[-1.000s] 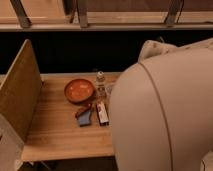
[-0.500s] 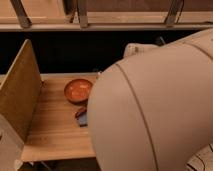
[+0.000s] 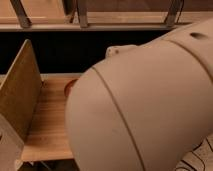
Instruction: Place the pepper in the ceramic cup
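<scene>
My white arm's shell (image 3: 145, 100) fills most of the camera view and covers the middle and right of the wooden table (image 3: 50, 120). Only a sliver of the orange-brown bowl (image 3: 70, 86) shows at the arm's left edge. The ceramic cup and the pepper are hidden behind the arm. The gripper is not in view.
An upright wooden panel (image 3: 20, 97) stands along the table's left side. A dark gap and a railing with metal posts (image 3: 82, 15) run along the back. A patterned floor (image 3: 200, 157) shows at the bottom right.
The arm has swung further left across the view. It now covers the cup, the small items on the table and nearly all of the bowl, which showed earlier.
</scene>
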Controlling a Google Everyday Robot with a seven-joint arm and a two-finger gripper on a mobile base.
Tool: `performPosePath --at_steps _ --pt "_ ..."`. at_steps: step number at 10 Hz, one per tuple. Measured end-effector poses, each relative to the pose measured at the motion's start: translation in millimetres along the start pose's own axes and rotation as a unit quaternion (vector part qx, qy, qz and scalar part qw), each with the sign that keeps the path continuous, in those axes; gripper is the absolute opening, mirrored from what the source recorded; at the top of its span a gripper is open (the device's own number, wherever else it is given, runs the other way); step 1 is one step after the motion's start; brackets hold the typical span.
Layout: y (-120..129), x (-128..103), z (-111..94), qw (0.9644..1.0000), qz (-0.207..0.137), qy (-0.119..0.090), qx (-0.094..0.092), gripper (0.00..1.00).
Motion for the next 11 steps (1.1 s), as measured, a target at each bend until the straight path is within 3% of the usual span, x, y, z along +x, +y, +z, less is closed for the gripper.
performPosePath --at_steps 5,9,11 --pt "-2 3 2 1.0 0.007 0.0 0.004 0.8" --pt "-58 23 30 0.9994 -0.001 -0.016 0.032 0.8" --pt "-76 34 40 0.9985 0.037 -0.005 0.041 0.8"
